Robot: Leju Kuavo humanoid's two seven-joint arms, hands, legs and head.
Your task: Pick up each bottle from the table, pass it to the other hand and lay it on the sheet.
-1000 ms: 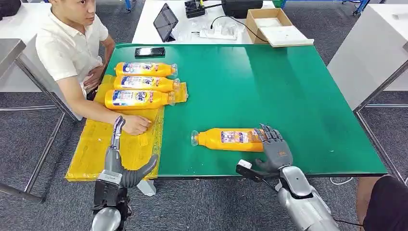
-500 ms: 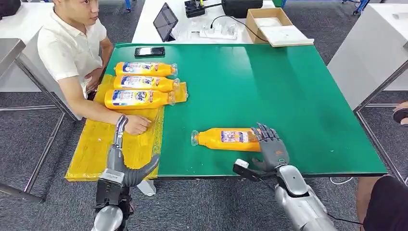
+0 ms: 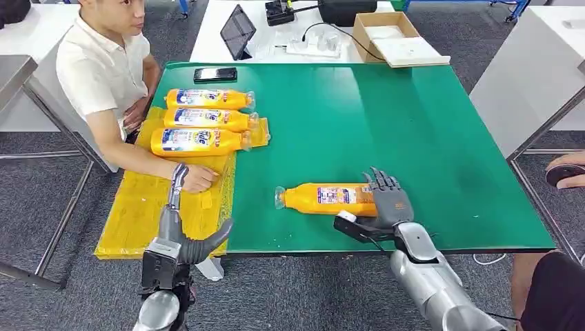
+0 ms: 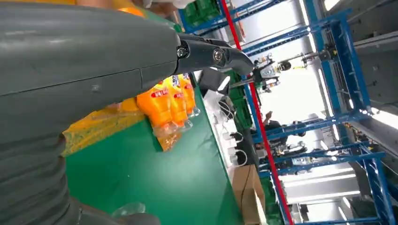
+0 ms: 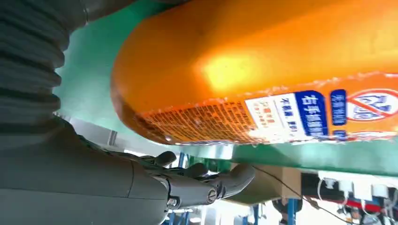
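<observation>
Orange bottle (image 3: pixel 324 198) lies on its side, base between right thumb and fingers.

- The right hand (image 3: pixel 388 201) covers the base of the lone orange bottle (image 3: pixel 324 198).
- The bottle labels' small print is too small to read.
- The person's (image 3: pixel 103 76) head is cut off by the top edge.

I see one orange bottle (image 3: pixel 324 198) lying on its side on the green table, clear cap end toward the yellow sheet (image 3: pixel 141 210), label facing up, base just short of my right palm (image 3: pixel 390 205). Three more orange bottles (image 3: pixel 203 120) lie side by side on the far part of the sheet, caps toward the table's middle, blue-and-white labels up
</observation>
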